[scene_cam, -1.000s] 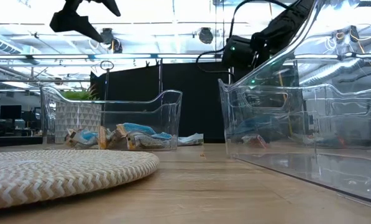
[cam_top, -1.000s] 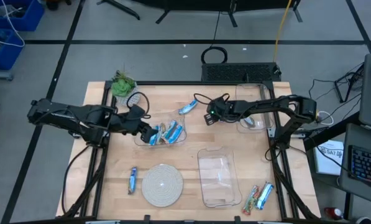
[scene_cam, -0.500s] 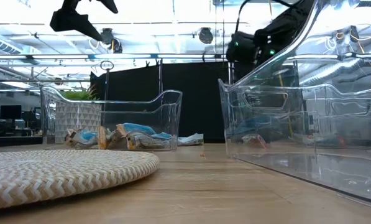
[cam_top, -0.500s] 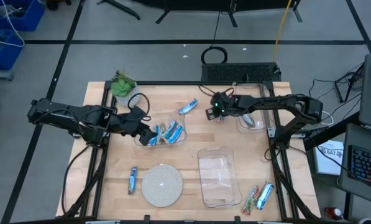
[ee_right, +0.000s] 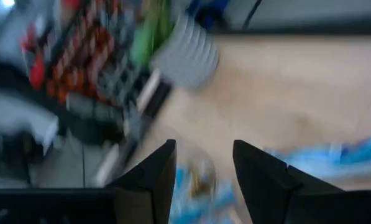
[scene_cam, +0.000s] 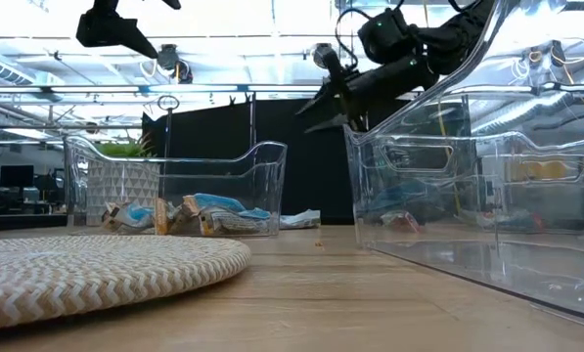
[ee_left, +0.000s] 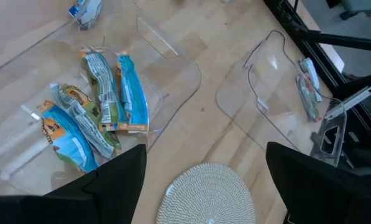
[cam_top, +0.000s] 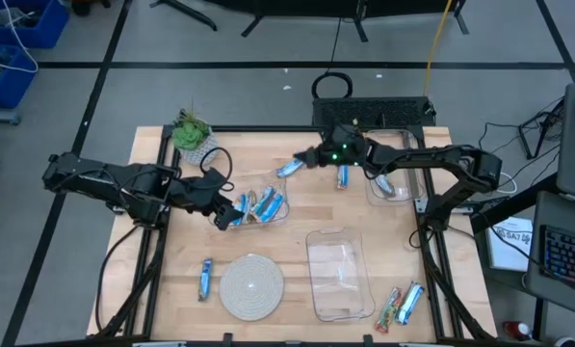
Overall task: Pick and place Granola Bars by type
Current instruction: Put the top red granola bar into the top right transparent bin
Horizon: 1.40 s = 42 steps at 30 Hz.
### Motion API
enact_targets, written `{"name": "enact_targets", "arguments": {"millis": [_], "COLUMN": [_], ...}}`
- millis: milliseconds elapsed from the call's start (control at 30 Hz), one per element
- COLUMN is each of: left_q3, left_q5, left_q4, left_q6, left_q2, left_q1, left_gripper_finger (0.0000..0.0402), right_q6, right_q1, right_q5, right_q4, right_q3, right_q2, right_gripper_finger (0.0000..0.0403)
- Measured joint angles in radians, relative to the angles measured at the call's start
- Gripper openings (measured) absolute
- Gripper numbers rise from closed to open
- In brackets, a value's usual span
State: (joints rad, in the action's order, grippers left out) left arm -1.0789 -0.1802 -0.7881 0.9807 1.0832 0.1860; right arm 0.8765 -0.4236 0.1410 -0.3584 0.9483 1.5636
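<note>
The right gripper (cam_top: 311, 156) is held above the table, fingers parted and empty, just beside a loose blue bar (cam_top: 289, 168). The left gripper (cam_top: 223, 218) hangs open and empty over the bin (cam_top: 279, 214) of bars (ee_left: 92, 106). The bars are judged light, crushable and slick-wrapped; a grip across the middle is advised.

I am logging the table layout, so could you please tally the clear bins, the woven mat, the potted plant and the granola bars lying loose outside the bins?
Clear bins: 3
Woven mat: 1
Potted plant: 1
Loose granola bars: 5
Total: 10
</note>
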Motion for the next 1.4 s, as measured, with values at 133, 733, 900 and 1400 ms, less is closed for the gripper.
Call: {"name": "enact_targets", "arguments": {"millis": [133, 733, 900, 1400], "left_q3": [0.000, 0.000, 0.000, 0.000], "left_q5": [0.001, 0.054, 0.080, 0.103], "left_q4": [0.015, 0.036, 0.035, 0.031], "left_q6": [-0.007, -0.097, -0.109, -0.108], "left_q2": [0.000, 0.000, 0.000, 0.000], "left_q1": [0.000, -0.005, -0.005, 0.001], "left_gripper_finger": [0.0335, 0.0335, 0.0335, 0.0335], "right_q6": [-0.042, -0.052, 0.025, 0.257], "right_q1": [0.005, 0.058, 0.081, 0.138], "right_q5": [-0.079, -0.638, -0.610, -0.588], "right_q4": [0.128, 1.295, 1.310, 1.377], "right_q3": [0.100, 0.533, 0.532, 0.392], "right_q2": [-0.002, 0.191, 0.273, 0.343], "right_gripper_finger": [0.0167, 0.0245, 0.0280, 0.0262]}}
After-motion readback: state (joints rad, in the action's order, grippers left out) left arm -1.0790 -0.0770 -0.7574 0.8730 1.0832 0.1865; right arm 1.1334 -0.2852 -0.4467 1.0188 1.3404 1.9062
